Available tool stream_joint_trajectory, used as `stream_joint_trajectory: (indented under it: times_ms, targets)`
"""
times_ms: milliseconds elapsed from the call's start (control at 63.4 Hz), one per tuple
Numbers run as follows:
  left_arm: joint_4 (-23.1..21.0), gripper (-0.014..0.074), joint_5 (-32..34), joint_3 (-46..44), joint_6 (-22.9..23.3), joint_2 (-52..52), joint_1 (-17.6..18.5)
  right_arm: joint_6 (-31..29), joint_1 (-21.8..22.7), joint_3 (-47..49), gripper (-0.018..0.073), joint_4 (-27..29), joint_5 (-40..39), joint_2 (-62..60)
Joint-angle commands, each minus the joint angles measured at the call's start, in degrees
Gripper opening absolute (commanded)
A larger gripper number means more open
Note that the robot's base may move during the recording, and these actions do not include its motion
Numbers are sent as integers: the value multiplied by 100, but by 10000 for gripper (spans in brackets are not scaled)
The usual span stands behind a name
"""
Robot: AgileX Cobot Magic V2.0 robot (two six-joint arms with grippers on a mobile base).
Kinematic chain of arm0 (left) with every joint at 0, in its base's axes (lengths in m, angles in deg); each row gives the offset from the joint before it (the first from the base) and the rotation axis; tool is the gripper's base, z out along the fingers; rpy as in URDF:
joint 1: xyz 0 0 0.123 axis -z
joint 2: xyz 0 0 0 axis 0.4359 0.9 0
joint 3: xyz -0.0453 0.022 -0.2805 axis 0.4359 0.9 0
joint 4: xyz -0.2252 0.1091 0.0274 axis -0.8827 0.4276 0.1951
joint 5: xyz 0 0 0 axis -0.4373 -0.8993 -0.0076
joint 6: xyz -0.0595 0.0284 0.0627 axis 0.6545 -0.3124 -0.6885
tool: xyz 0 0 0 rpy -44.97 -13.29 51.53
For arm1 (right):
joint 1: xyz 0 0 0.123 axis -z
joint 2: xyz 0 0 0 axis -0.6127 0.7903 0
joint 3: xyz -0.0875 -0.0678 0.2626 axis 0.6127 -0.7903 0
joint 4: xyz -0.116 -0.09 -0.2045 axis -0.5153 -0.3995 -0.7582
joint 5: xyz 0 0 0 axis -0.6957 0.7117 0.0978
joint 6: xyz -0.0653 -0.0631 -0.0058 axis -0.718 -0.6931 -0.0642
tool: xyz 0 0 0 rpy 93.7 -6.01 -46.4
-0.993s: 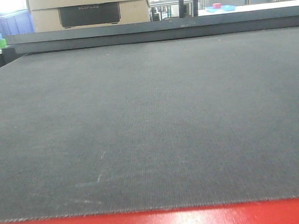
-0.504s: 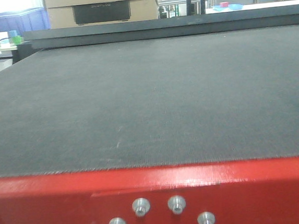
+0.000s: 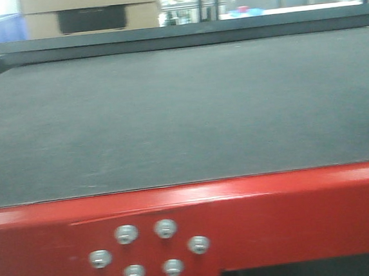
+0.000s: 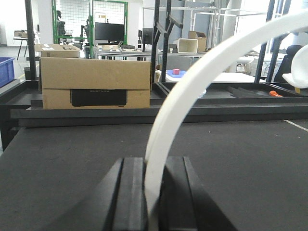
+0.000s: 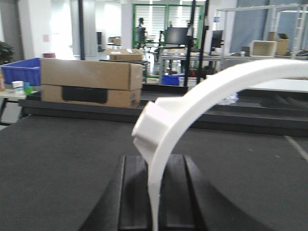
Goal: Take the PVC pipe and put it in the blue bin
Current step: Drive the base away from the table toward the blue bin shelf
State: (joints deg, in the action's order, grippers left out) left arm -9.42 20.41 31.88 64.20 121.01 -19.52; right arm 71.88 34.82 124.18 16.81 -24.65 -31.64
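- We see a cable tie, a white curve with a squared tab near its lower end, standing up in front of the right gripper (image 5: 155,166).
- The fingers (image 5: 134,192) are closed behind the tie's lower end, and it sweeps up and to the right above the dark tabletop (image 5: 57,159).
- The left gripper (image 4: 153,166) has its fingers (image 4: 131,192) pressed together behind a thinner white arc (image 4: 202,65), which also curves up to the right.
- Past the tabletop's far edge sits a box (image 5: 91,82), with the blue bin (image 5: 21,70) to its left.
- In the blurred front view we make out the tabletop, its red frame (image 3: 275,214) and six bolts (image 3: 165,229).
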Motion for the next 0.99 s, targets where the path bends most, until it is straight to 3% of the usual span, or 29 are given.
stream_joint_trajectory:
  times_ms: [0, 299, 709, 820, 977]
  targets:
    - [-4, -111, 130, -20, -1, -17, -242, -36, -11, 4, -161, -13, -159, -34]
    - [-4, -111, 130, -20, -1, -17, -1114, -36, -11, 4, -161, -13, -159, -34]
    - [-4, -111, 130, -20, -1, -17, -1193, -36, -11, 4, -161, -13, -159, -34]
    - [-4, -111, 130, -20, -1, -17, -920, -36, -11, 4, -161, -13, -159, -34]
    - [-4, -111, 130, -20, -1, -17, 53, -36, -11, 4, -161, -13, -159, -34]
